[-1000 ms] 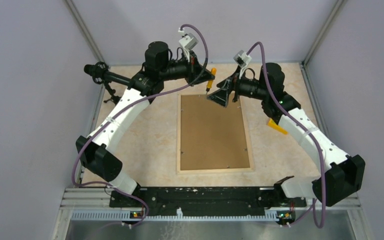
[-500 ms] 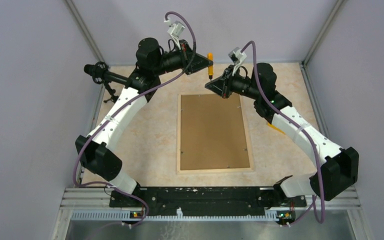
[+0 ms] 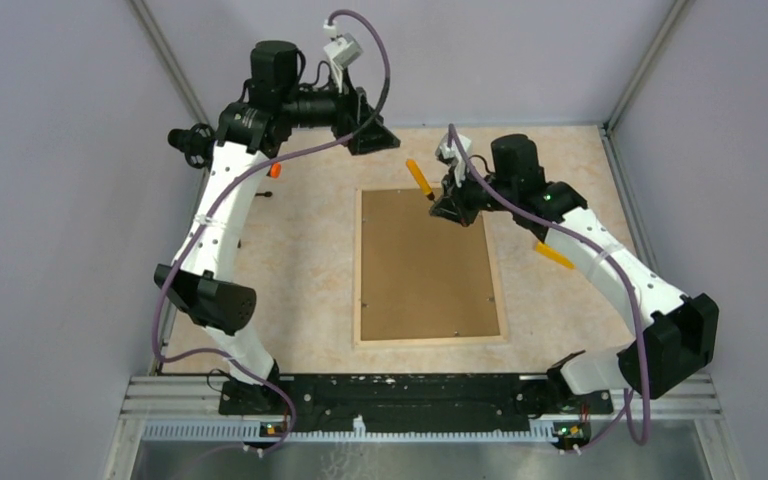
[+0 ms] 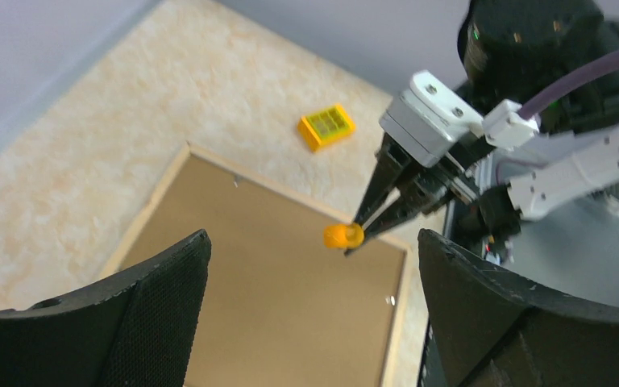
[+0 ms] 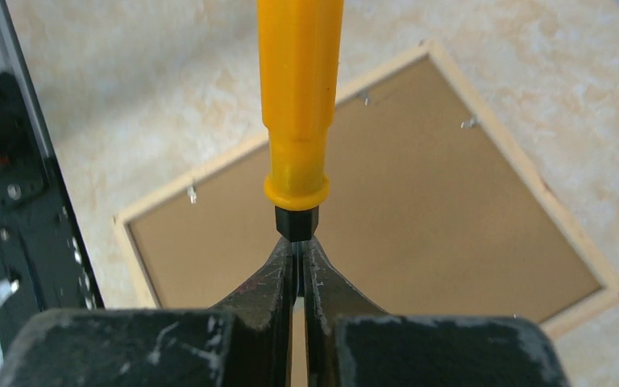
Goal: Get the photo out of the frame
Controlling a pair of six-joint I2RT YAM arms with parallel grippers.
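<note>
The frame lies face down on the table, showing its brown backing board and pale wood edges. The photo is hidden under that board. My right gripper is shut on the thin metal shaft of a yellow-handled screwdriver, whose handle points up and away over the frame's far edge. In the right wrist view the fingertips pinch just below the black collar. My left gripper hangs open and empty behind the frame's far edge. Its wide jaws look towards the screwdriver.
A small yellow block lies on the table right of the frame, near the right arm. A small orange-red item sits by the left arm. Small metal tabs hold the backing along the frame's inner edge.
</note>
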